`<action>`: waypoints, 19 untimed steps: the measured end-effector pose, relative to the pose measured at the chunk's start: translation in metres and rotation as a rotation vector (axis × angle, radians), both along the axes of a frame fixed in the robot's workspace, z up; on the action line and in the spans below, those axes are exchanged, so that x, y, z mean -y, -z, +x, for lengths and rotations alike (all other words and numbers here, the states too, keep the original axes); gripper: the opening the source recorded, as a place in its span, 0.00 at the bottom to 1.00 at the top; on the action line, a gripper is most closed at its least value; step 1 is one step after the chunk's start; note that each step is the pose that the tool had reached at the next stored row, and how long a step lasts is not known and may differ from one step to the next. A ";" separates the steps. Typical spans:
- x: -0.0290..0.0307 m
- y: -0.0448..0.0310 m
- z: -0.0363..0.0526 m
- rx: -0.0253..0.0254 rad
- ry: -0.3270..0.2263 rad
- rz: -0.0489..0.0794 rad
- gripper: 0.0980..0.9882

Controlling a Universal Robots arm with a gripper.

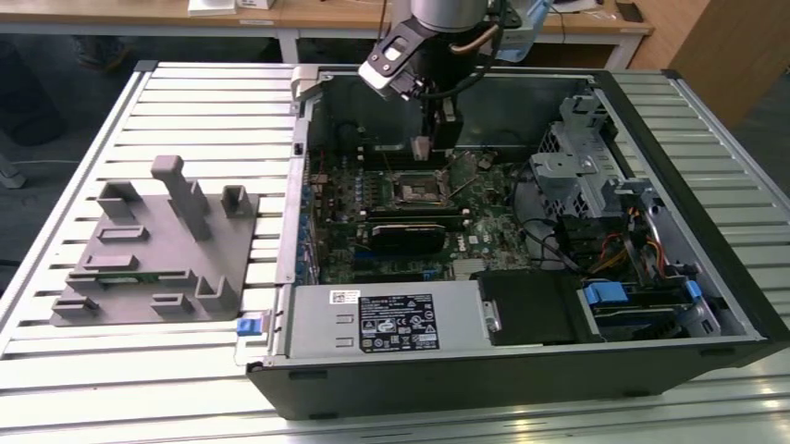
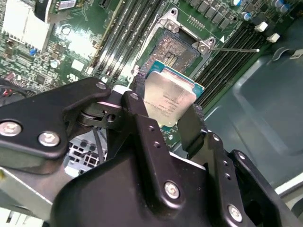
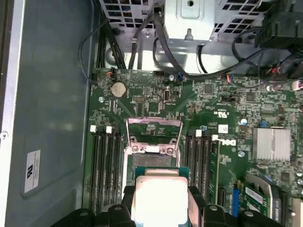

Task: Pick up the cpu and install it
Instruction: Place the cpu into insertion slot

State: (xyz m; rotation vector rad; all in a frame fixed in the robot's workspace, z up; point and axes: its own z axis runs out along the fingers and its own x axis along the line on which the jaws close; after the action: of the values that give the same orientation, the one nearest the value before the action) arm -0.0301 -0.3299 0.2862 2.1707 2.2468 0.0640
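My claw (image 2: pixel 166 101) is pinching the cpu (image 2: pixel 170 92) by two opposite edges, one finger on each side, with its pale metal lid turned to the camera in the second wrist view. In the first wrist view the cpu (image 3: pixel 158 195) sits flat between the fingers (image 3: pixel 124 204), not cocked as far as I can judge.

What matters is the socket (image 3: pixel 152 160). It lies straight beyond the chip, and I judge the chip is not yet seated. The chip is square, so it has no long axis to speak of. Its edges look roughly parallel to the socket's sides, though I cannot read any corner mark.

The load frame (image 3: pixel 154 130) stands flipped open past the socket and its lever (image 2: pixel 236 48) is swung out, so nothing covers the contacts. Memory slots (image 3: pixel 102 165) flank the socket on both sides, and I judge them the tightest neighbours for the fingers.

In the exterior view the claw (image 1: pixel 424 146) hangs in the upper middle of the frame, inside the open computer case (image 1: pixel 519 370) and just above the socket (image 1: pixel 417 190). A black block (image 1: pixel 408 239) lies lower in the picture, and the drive cage (image 1: pixel 574 162) is toward the exterior view's right. The grey fixture (image 1: pixel 148 250) is well apart at the exterior view's left, on the slatted table (image 1: pixel 691 92).
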 end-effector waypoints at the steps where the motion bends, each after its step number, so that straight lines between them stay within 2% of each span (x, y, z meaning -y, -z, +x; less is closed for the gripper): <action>1: -0.0001 0.0018 0.0000 -0.0001 0.000 0.000 0.48; 19: -0.0007 0.0259 -0.0002 -0.0001 0.004 0.000 0.48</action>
State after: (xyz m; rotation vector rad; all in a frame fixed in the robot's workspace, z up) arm -0.0303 -0.3291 0.2603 2.1748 2.2426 0.0635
